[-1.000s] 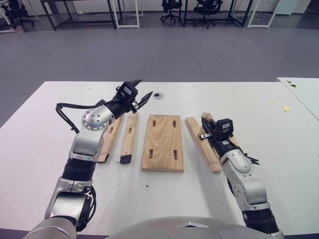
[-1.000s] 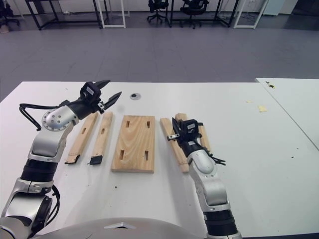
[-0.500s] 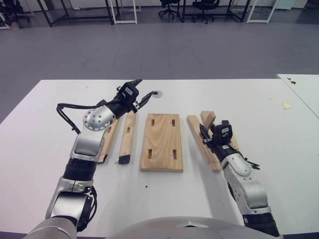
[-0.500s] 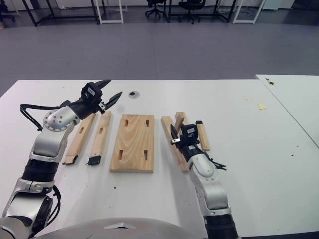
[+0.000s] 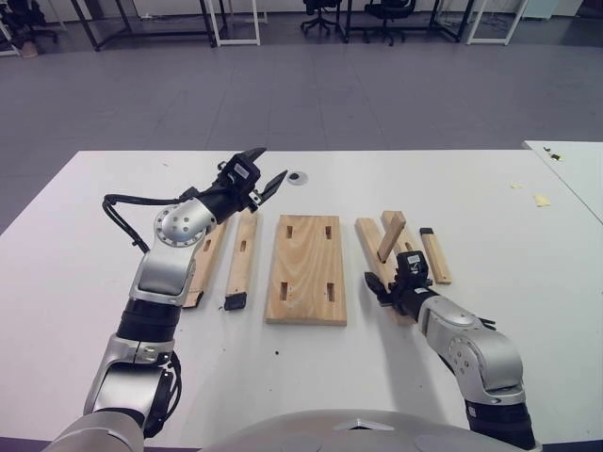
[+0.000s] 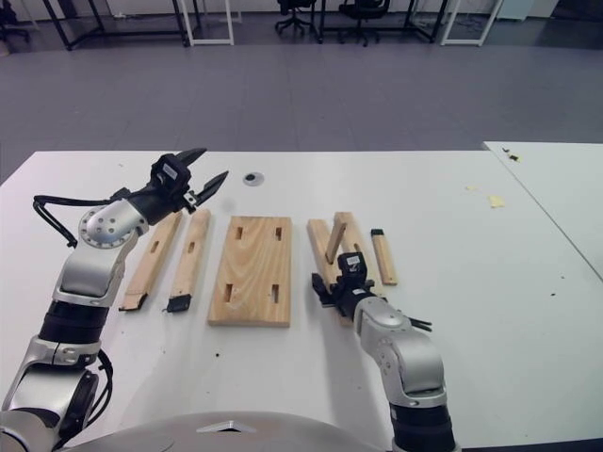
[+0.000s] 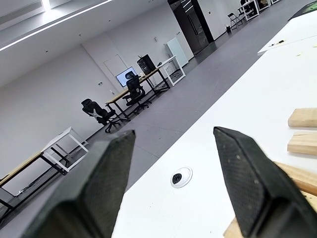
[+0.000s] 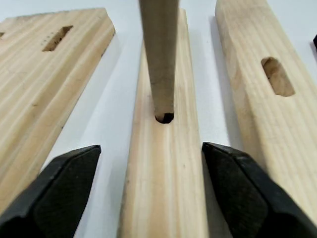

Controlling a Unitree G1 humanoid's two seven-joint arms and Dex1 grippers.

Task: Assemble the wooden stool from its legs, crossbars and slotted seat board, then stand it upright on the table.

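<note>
The slotted seat board (image 5: 306, 268) lies flat mid-table. Two legs (image 5: 243, 252) (image 5: 207, 256) lie to its left. My left gripper (image 5: 256, 179) hovers open over their far ends, holding nothing. Right of the board lies another leg (image 5: 372, 247) with a crossbar (image 5: 391, 234) stuck tilted in its slot (image 8: 164, 118). My right gripper (image 5: 394, 288) is low at that leg's near end, open, its fingers (image 8: 69, 173) on either side of the wood (image 8: 163, 163). A second slotted leg (image 8: 267, 84) lies alongside.
A short bar with a black tip (image 5: 434, 254) lies to the right of the right-hand legs. A round cable port (image 5: 300, 178) sits in the table near the far edge, beyond the left gripper. Bare white tabletop (image 5: 528, 282) spreads to the right.
My right gripper has drawn back along the leg toward the near end, leaving the crossbar standing tilted in the slot. The left arm has hardly moved.
</note>
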